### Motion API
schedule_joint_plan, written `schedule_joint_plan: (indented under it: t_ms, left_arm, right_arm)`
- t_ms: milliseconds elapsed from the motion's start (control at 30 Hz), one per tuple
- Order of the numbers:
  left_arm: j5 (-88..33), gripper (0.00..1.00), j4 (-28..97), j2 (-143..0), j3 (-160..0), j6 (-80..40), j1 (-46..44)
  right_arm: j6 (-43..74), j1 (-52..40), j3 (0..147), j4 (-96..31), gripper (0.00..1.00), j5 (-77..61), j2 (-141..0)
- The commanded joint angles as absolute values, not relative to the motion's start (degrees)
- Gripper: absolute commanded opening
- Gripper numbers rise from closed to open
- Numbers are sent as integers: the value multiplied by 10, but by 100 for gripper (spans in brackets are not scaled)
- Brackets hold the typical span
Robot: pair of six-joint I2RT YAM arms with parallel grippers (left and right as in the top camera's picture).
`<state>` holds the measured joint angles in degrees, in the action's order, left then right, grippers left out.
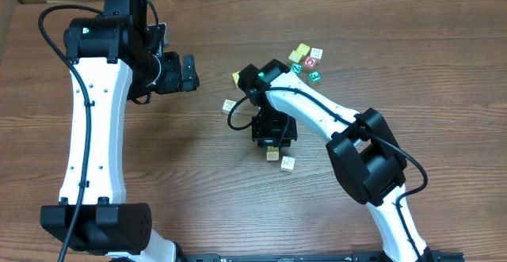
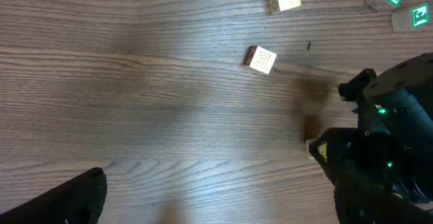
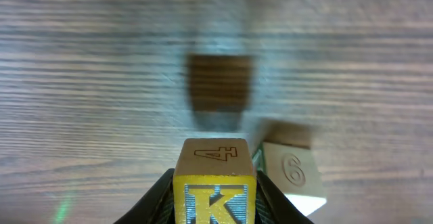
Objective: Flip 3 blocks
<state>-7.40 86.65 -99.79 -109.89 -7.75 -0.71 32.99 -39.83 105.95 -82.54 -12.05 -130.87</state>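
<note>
Having pinched the small yellow-and-cream wooden letter cube [image 3: 215,158] by opposite flat sides, the right gripper [image 3: 215,195] is letting it go; it looks light, rigid, slick. The left gripper [image 1: 190,72] gapes empty.

We read K and 4 on the yellow-and-cream block [image 3: 215,183], and 6 on the cream block [image 3: 291,171] beside it.

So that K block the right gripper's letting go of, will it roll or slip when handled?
Probably rigid: the K block looks like wood with square edges. Its flat faces suggest it won't roll. Its smooth sides could slip between the fingers.
</note>
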Motion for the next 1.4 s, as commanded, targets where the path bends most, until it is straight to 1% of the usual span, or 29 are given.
schedule_joint_plan:
  t_ms: [0,167,233,300,367,500,633,733,767,867,933,1033,1067,1367]
  left_arm:
    - [-70,100,867,-1003,-1110,-83,-4]
    - [-70,100,867,-1003,-1110,-83,-4]
    - [-70,100,867,-1003,-1110,-83,-4]
    - [-70,100,867,-1003,-1110,-83,-4]
    - [-70,100,867,-1003,-1110,-83,-4]
    - [-70,100,867,-1003,-1110,-83,-4]
    - [-70,100,867,-1003,-1110,-83,-4]
    - [-70,100,867,-1003,-1110,-83,-4]
    - [-70,100,867,-1003,-1110,-83,-4]
    - [-70,100,867,-1003,-1110,-83,-4]
    - [-70,100,867,-1003,-1110,-83,-4]
    - [-70,100,867,-1003,-1110,-83,-4]
    - [-70,100,867,-1003,-1110,-83,-4]
    - [-70,100,867,-1003,-1110,-83,-4]
  right_arm:
    - [344,-401,1058,-831,33,-123,-1282]
    - [346,-412,1058,-824,42,-123,-1282]
    - [346,-418,1058,-825,48,-123,-1282]
    - [345,-422,1058,-819,56,-123,-1282]
    - [346,-421,1058,-803,60,-123,-1282]
    - [345,-407,1058,-771,62,-114,-1282]
    - [345,-403,1058,-740,62,-45,-1282]
    - [345,-404,1058,-722,61,-35,-1282]
    - [345,-404,1058,-716,59,-35,-1282]
    - [345,-406,1058,-698,47,-37,-1282]
    - [345,-406,1058,-692,33,-37,-1282]
    - [345,-406,1058,-696,10,-39,-1282]
    - [346,-406,1058,-700,5,-42,-1282]
    - [346,-411,1058,-753,4,-52,-1282]
